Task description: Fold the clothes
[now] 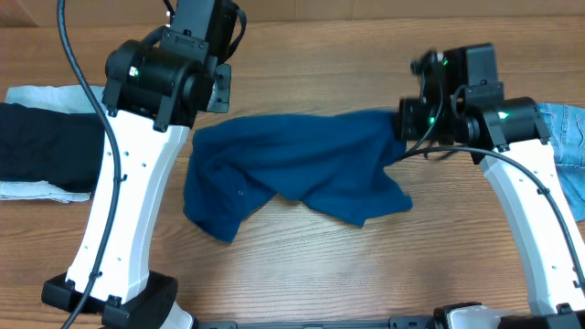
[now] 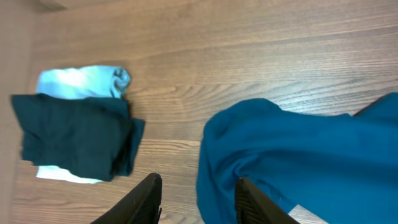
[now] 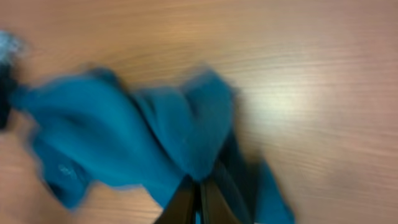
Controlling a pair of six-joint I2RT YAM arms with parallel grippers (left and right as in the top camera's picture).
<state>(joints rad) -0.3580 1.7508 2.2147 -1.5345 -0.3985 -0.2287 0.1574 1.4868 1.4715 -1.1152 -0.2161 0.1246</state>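
1. Table (image 1: 366, 265): wood-grain top, beneath both grippers.
2. Polo shirt (image 1: 292, 164): royal blue and crumpled. It stretches from the right gripper across to the left gripper, with its left edge lying well below that gripper's fingers.
3. Dark garment (image 1: 46, 142): folded, outboard of the left gripper, apart from the shirt.
4. Pale cloth (image 1: 46, 93): under the dark garment.
5. Denim piece (image 1: 567, 137): outboard of the right gripper.
6. Left gripper (image 2: 198, 200): fingers parted, gripping nothing.
7. Right gripper (image 3: 199, 199): clenched on the shirt's right end; view blurred.
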